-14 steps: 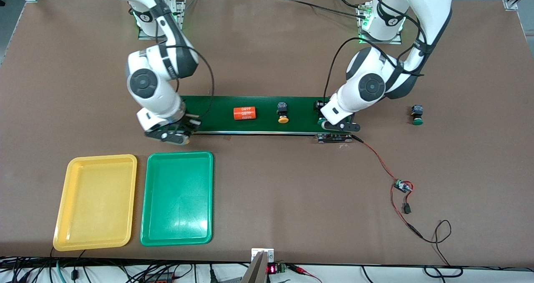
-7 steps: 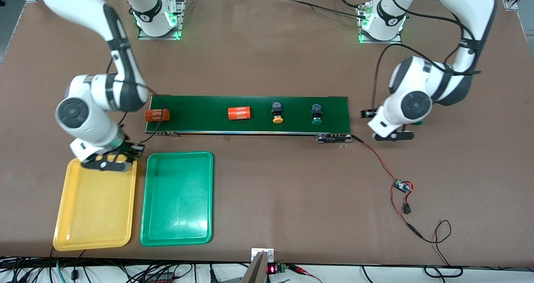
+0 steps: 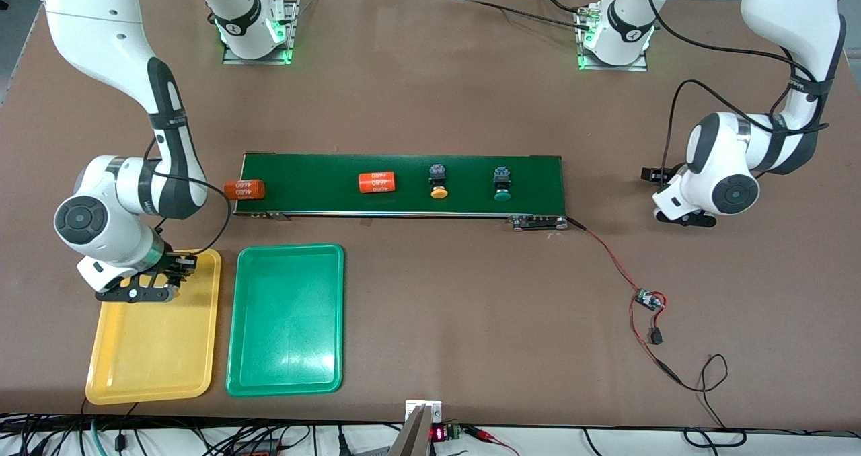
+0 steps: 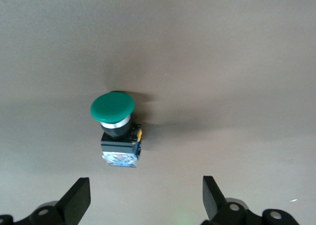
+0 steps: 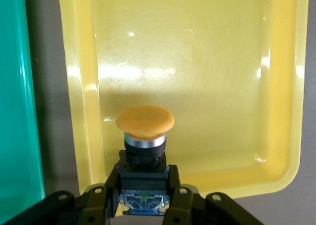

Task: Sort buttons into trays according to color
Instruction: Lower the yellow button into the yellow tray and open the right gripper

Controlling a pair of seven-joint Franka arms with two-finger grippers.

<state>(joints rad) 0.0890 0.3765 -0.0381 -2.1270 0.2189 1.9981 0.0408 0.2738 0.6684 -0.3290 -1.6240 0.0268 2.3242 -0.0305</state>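
The right gripper (image 3: 156,288) has swung off the belt (image 3: 403,184) and now hangs over the yellow tray (image 3: 153,368), at the tray's end nearest the belt. Its fingers are clamped on the black body of a yellow button (image 5: 144,122), cap pointing out over the tray floor — so the first yellow one looks about ready to be dropped where it belongs.

The left gripper (image 3: 683,217) has left the belt too. A second ago it was down at the belt's end nearest its own base; now it sits over bare bench past that end, fingers (image 4: 76,201) spread wide and holding nothing. Straight under it, in the left wrist view, a green button (image 4: 116,128) lies on its side on the bench. In the front view the arm hides that button, so how near the fingers are to it is hard to say.

Meanwhile the belt has carried its load toward the right arm's end: a second yellow button (image 3: 438,181) and a second green button (image 3: 502,184) ride mid-belt, with one orange cylinder (image 3: 377,183) beside the yellow one and another cylinder (image 3: 245,189) tipping off the belt's end (neither belongs in a tray).

The green tray (image 3: 286,375) holds nothing yet. By my reading, the sort has barely begun — one button is about to land, three remain.
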